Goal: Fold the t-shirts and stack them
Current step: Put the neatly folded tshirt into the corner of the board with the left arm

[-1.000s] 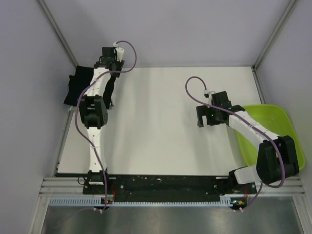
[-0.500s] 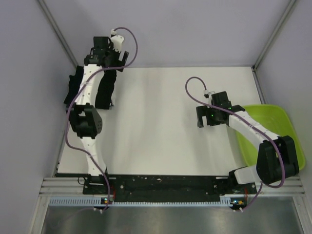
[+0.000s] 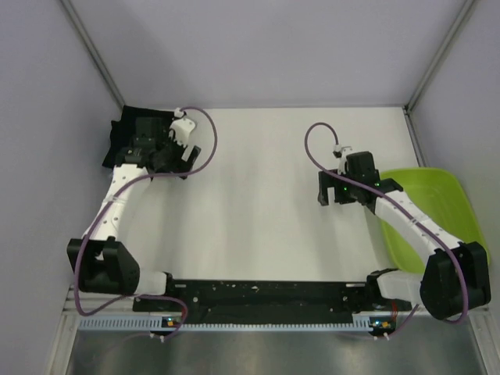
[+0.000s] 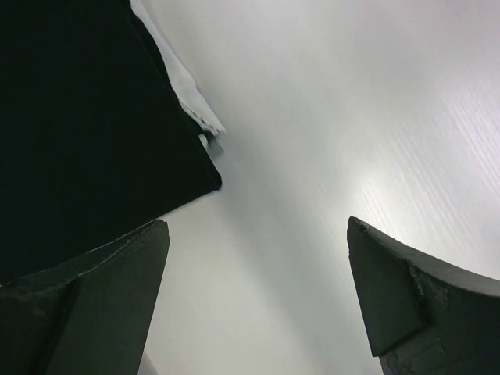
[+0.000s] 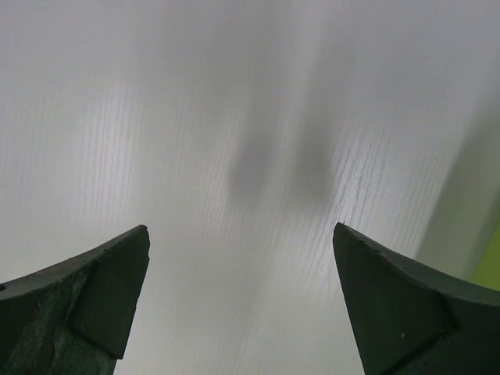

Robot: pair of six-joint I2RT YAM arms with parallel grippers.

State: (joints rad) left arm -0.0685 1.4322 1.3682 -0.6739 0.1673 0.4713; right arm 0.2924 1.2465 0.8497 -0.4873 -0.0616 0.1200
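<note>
The black t-shirt [image 3: 116, 147] lies flat at the table's far left corner, partly hidden by my left arm. In the left wrist view it fills the upper left [image 4: 78, 101], and a pale cloth edge [image 4: 191, 94] peeks from under it. My left gripper [image 3: 170, 156] hovers at the shirt's right side, open [image 4: 258, 234], with only bare table between its fingers. My right gripper [image 3: 334, 191] hangs open over the table's right half [image 5: 241, 234], holding nothing.
The lime-green tray [image 3: 437, 211] sits at the right table edge beside my right arm, and a sliver of it shows in the right wrist view [image 5: 491, 269]. Grey walls close in the table at the back and on both sides.
My left gripper opened and let go of the black shirt, then rose and moved toward the front. The right gripper shifted slightly.
</note>
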